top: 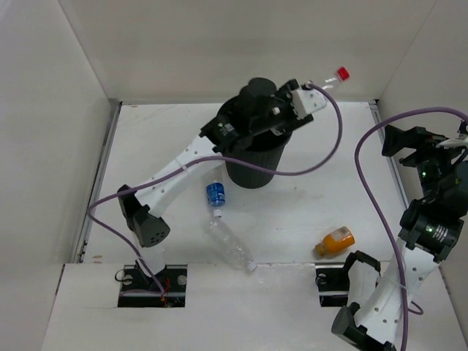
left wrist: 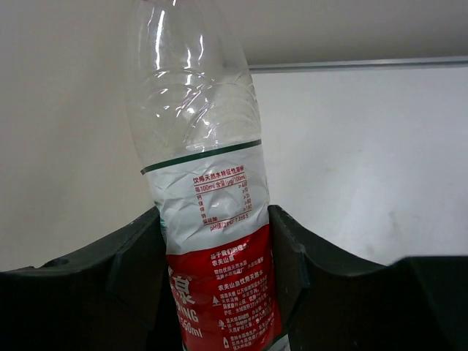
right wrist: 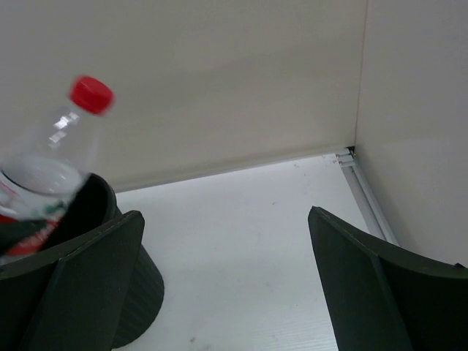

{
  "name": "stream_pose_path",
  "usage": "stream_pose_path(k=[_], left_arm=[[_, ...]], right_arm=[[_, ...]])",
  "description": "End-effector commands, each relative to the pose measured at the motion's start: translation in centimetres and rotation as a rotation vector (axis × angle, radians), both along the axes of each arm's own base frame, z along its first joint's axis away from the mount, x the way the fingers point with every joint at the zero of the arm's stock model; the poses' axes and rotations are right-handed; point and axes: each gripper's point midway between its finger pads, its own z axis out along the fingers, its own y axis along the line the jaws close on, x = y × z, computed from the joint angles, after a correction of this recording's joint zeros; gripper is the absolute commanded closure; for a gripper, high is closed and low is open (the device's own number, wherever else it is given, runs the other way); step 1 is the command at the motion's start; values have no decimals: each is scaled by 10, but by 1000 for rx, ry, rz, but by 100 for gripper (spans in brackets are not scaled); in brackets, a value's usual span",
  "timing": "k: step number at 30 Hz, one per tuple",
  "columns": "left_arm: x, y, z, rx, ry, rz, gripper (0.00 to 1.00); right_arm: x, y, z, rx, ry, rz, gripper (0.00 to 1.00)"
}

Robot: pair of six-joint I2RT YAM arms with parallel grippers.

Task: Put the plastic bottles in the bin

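My left gripper (top: 311, 99) is shut on the red-labelled, red-capped bottle (top: 333, 79) and holds it above the far right rim of the black bin (top: 252, 164). In the left wrist view both fingers (left wrist: 139, 256) press the bottle's label (left wrist: 212, 219). A blue-labelled bottle (top: 215, 194) lies by the bin's base. In front of that lies a clear unlabelled bottle (top: 228, 245). The stubby orange bottle (top: 336, 241) lies at the near right. My right gripper (top: 395, 142) hangs open and empty at the right. Its wrist view shows the bin (right wrist: 135, 292) and the held bottle (right wrist: 51, 161).
White walls enclose the table on three sides, with a metal rail (top: 102, 175) along the left edge and another rail (right wrist: 365, 194) on the right. The left arm's purple cable (top: 333, 139) loops over the bin and the table.
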Motion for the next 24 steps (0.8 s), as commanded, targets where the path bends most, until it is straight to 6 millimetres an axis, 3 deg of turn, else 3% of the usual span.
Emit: stream_pose_path(k=[1, 5, 9, 11, 13, 14, 17, 20, 24], left_arm=[[20, 44, 42, -39, -99, 69, 87], [52, 80, 32, -33, -92, 143, 87], [69, 96, 7, -31, -64, 175, 78], [76, 101, -9, -20, -45, 188, 63], [83, 108, -26, -14, -19, 209, 32], [86, 111, -31, -18, -11, 218, 22], [90, 117, -39, -26, 4, 240, 6], [90, 123, -23, -61, -20, 262, 0], [99, 159, 42, -160, -140, 405, 0]], right_arm=[[2, -1, 8, -10, -30, 3, 0], [1, 4, 12, 12, -40, 20, 0], [-2, 9, 18, 27, -56, 31, 0], [-3, 9, 21, 28, -60, 24, 0], [-2, 8, 21, 34, -52, 23, 0], [-1, 7, 19, 35, -41, 21, 0], [2, 5, 14, 43, -7, 25, 0], [7, 6, 5, 42, 37, 42, 0], [21, 5, -17, 30, 142, 63, 0]])
